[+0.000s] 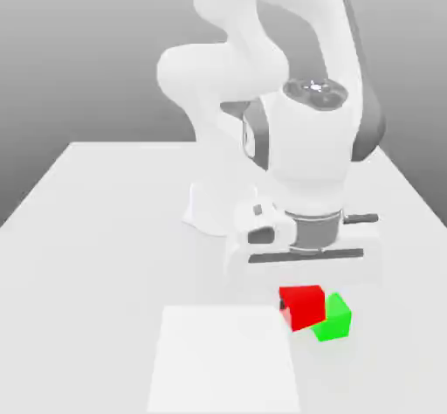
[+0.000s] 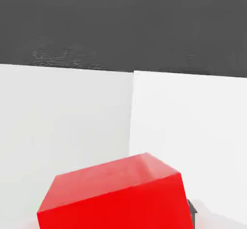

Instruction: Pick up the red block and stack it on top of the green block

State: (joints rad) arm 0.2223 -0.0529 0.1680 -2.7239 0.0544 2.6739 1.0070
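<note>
The red block [image 1: 302,306] is tilted in the end effector's grip, held up off the counter. The 2 blocks are overlapping in the exterior view. They are near the front edge of the counter [image 1: 96,229], toward the exterior view's right, just beside a pale square patch [image 1: 223,360] on the counter top.

The red block is being carried low next to the green one.

The step in hand is probably getting the red block up and onto the green block. To do it well, the arm is needing to lift the red block high enough to clear the green block's top. Then it is needing to line up the 2 blocks so the edges match, and come down slowly and flat. A tilted block is likely to slide off.

The arm is bending over from its base at the back of the counter. Its wrist is pointing straight down, and the end effector [image 1: 307,268] is hanging right above the red block. In the hand view, the red block [image 2: 113,194] is sitting very close under the camera.

The end effector is pinching the block.
</note>
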